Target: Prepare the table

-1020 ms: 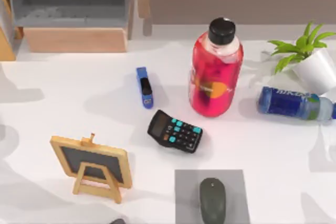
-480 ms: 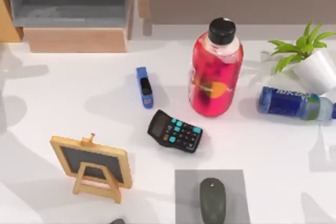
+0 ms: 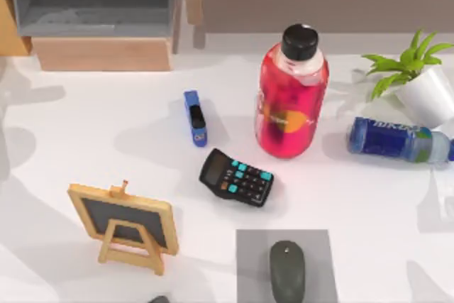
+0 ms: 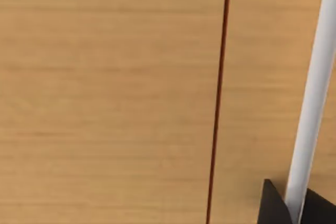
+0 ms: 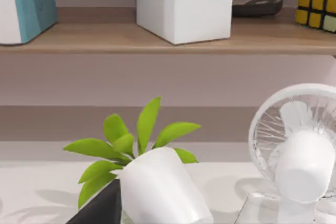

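L pincer (image 4: 286, 208): dark finger tips at edge of L wrist view, close against light-wood cabinet panel (image 4: 105, 98); open or closed — cannot tell, light grey cabinet bar handle between tips. R pincer (image 5: 100, 208): one dark finger just beside tilted white pot w/ green plant (image 5: 157, 187); state cannot tell.

Broad matte white desk (image 3: 85, 147) spreads below both arms, long axis L–R in top view. On it: tall red bottle w/ black cap (image 3: 291, 94), blue bottle lying on side (image 3: 397, 140), blue stapler (image 3: 195, 117), black calculator (image 3: 237, 177), small wood-framed chalkboard easel (image 3: 124, 223), grey mouse (image 3: 286, 270) on grey pad (image 3: 250, 267).

Judgement: R arm nearer plant/blue bottle; L nearer cabinet.
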Robot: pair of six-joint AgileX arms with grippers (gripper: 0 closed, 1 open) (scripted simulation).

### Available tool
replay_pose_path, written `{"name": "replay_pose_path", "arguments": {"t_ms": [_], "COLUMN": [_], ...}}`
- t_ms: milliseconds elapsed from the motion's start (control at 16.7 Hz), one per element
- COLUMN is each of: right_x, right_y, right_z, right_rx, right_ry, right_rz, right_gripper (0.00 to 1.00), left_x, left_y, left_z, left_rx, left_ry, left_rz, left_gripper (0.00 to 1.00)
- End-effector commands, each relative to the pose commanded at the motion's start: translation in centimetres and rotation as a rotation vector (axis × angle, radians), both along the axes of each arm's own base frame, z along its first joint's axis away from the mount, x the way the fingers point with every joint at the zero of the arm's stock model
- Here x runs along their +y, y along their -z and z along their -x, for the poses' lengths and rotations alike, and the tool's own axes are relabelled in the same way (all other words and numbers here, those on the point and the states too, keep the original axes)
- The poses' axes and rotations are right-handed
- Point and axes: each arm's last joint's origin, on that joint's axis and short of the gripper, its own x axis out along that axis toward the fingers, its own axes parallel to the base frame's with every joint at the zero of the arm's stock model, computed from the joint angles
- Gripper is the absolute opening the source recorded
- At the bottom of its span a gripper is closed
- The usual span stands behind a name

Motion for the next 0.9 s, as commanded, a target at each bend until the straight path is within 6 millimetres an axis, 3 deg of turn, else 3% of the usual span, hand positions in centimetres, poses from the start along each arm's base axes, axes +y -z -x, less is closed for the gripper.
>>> {"name": "replay_pose_path", "arguments": {"t_ms": [600, 900], "right_x": [0.00, 0.00], "right_y": [0.00, 0.00], "right_z": [0.00, 0.00], "right_rx": [0.000, 0.000], "right_ry": [0.000, 0.000], "right_rz": [0.000, 0.000], "right_gripper": [1.00, 1.00], "left_x": [0.00, 0.00], "left_y": [0.00, 0.00], "left_z": [0.00, 0.00], "left_rx": [0.000, 0.000], "left_ry": [0.000, 0.000], "left_rz": [0.000, 0.000], "left_gripper": [0.98, 1.00]}}
